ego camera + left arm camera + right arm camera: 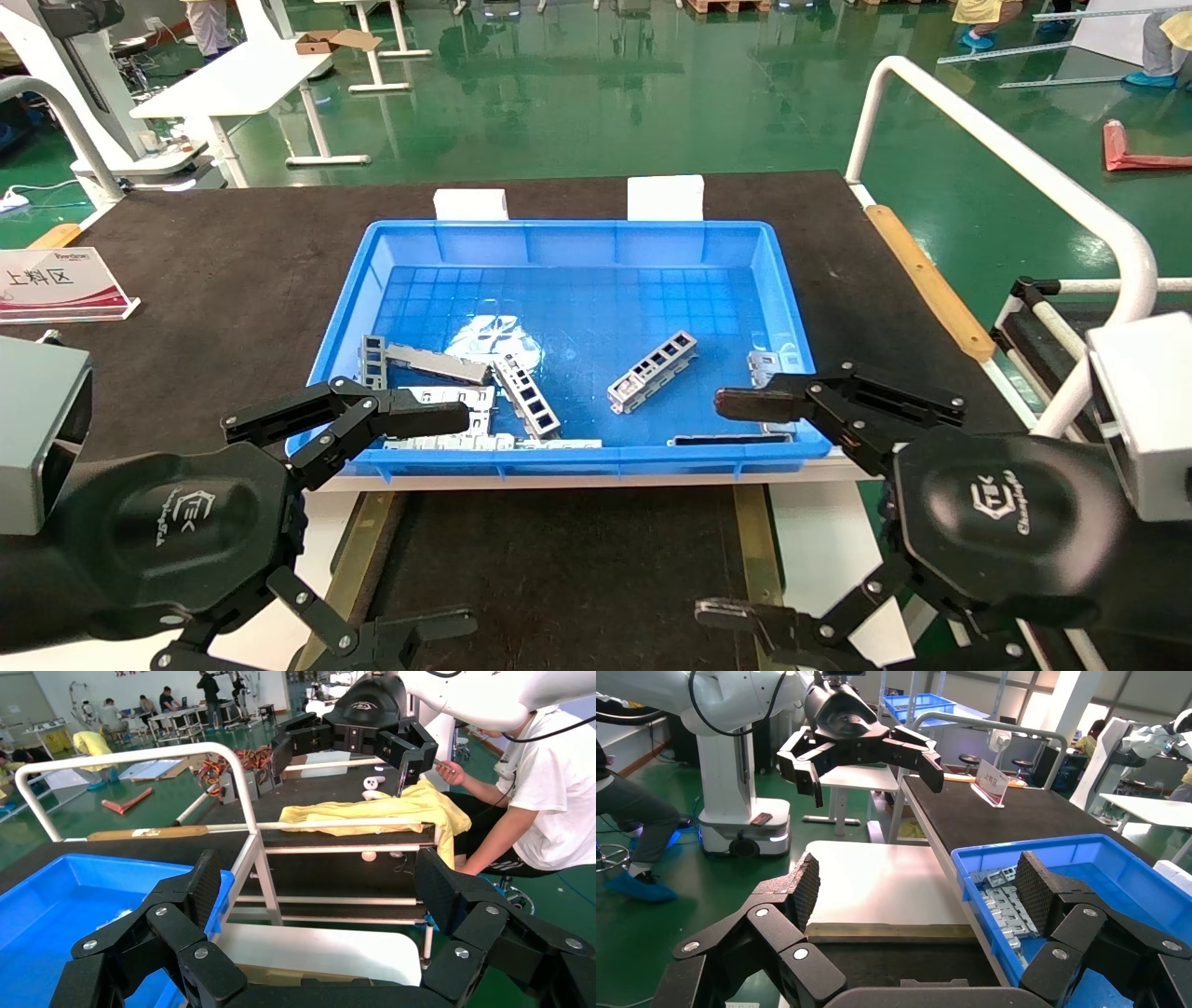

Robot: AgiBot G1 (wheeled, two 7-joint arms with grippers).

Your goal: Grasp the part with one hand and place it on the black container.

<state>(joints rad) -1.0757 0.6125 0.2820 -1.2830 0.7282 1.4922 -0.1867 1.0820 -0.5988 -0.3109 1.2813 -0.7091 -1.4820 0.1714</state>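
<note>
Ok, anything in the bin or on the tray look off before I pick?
Nothing damaged or spilled. The parts lie jumbled at odd angles in the blue bin, some overlapping near its front-left corner. The black tray is bare. Both end effectors, left and right, hover open.

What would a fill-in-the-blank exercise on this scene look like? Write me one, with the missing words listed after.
1. The part with the rectangular cutouts lies inside the ____ bin.
2. The left gripper and right gripper both have their fingers ____.
3. The black container sits nearer the robot than the bin and holds ____ parts.

Missing words: blue; open; no
</note>
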